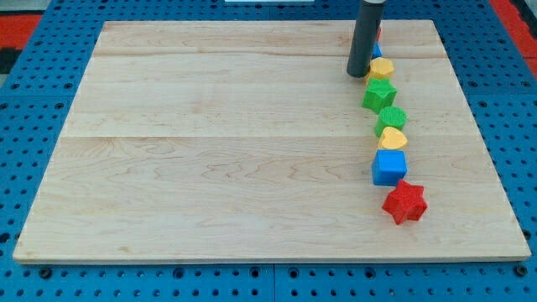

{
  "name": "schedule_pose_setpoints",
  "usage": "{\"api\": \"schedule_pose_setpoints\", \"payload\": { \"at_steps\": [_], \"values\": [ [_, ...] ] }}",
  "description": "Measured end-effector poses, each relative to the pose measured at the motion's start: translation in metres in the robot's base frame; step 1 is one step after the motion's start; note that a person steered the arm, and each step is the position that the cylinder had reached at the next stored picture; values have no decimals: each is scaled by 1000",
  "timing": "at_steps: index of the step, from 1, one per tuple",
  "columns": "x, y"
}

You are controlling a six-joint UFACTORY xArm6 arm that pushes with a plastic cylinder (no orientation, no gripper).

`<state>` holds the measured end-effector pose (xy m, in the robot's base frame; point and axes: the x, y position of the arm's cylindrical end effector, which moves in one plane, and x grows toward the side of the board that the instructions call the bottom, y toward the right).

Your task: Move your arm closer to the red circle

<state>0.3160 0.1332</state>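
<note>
My tip (359, 75) rests on the board near the view's top right, just left of a column of blocks. A sliver of a red block (377, 33), mostly hidden behind the rod, shows at the column's top; its shape cannot be made out. Below it come a sliver of a blue block (377, 51), a yellow block (382, 67) touching the rod's right side, a green star (379, 94), a green block (391, 117), a yellow heart (392, 138), a blue cube (388, 166) and a red star (404, 202).
The wooden board (210, 143) lies on a blue pegboard surface (33, 84). The column of blocks runs down the board's right side, close to its right edge.
</note>
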Motion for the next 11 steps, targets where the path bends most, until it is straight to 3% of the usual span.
{"api": "schedule_pose_setpoints", "payload": {
  "at_steps": [8,9,11],
  "values": [
    [13,-16],
    [-2,-57],
    [-65,-64]
  ]
}}
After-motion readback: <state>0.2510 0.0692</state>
